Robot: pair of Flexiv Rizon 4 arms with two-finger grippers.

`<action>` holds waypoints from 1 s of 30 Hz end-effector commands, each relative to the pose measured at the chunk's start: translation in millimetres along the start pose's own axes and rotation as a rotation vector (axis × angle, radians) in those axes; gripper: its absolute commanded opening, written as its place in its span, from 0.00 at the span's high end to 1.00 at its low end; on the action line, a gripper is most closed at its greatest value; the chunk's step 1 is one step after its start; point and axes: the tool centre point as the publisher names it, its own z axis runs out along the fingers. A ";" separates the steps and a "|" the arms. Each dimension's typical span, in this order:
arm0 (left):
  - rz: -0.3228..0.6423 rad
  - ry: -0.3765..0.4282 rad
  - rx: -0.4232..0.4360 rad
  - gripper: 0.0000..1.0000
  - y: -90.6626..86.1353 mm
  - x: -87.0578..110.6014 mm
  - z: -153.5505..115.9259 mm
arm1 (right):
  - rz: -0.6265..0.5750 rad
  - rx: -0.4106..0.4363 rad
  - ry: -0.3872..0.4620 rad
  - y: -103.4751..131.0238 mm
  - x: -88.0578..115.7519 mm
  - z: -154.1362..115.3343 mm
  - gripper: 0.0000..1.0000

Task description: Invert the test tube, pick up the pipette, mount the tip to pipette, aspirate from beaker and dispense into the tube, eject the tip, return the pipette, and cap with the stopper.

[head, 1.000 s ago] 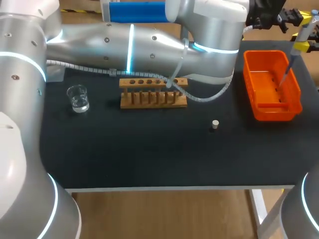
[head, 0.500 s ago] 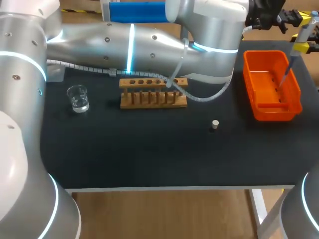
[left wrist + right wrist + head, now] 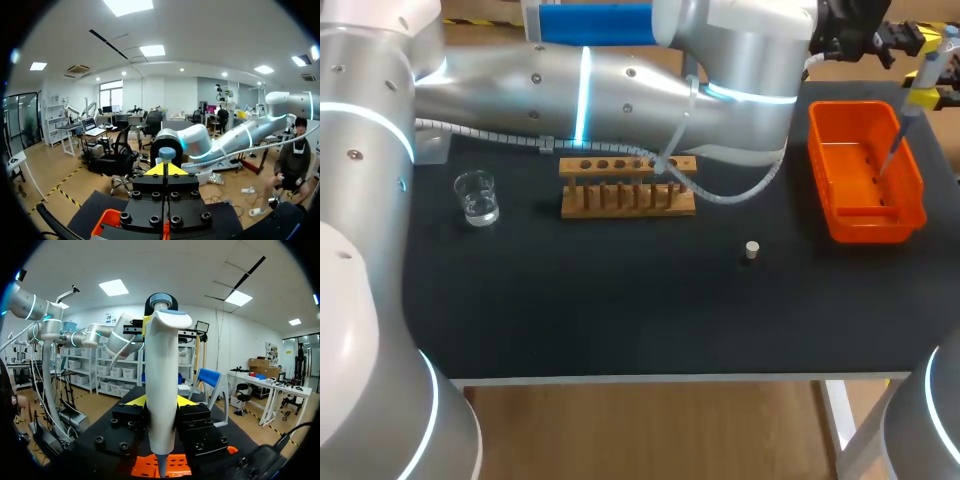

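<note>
So right now my right jaws (image 3: 160, 402) are clamping the pipette (image 3: 161, 385) from both sides and holding it upright at the far right corner of the tabletop (image 3: 620, 300). Its thin lower end is pointing down over the orange bin (image 3: 865, 170), and it isn't touching the bin floor as far as I can tell. My left arm is stretching all the way across the back of the tabletop, and its jaws (image 3: 169, 169) are sitting pressed together with nothing between them, right up at the pipette's top button (image 3: 166, 153). I honestly can't tell if they're actually touching it. Everything else is just sitting there: the beaker (image 3: 476, 196) with clear liquid is standing toward the left, the wooden rack (image 3: 627, 186) is standing around the middle under my left arm, and the little stopper (image 3: 752, 249) is lying on its own between the rack and the bin, well apart from both.
</note>
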 end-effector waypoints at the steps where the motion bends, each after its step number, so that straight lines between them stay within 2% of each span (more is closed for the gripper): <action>1: -0.004 -0.003 0.138 1.00 17.2 -1.1 9.0 | -0.001 0.002 0.006 11.1 -1.3 0.4 1.00; 22: -0.009 -0.019 0.122 1.00 25.5 1.6 8.4 | -0.001 0.002 0.006 11.1 -1.3 0.4 1.00; 30: 0.025 -0.024 0.102 1.00 26.9 3.3 9.3 | -0.001 0.002 0.006 11.1 -1.3 0.4 1.00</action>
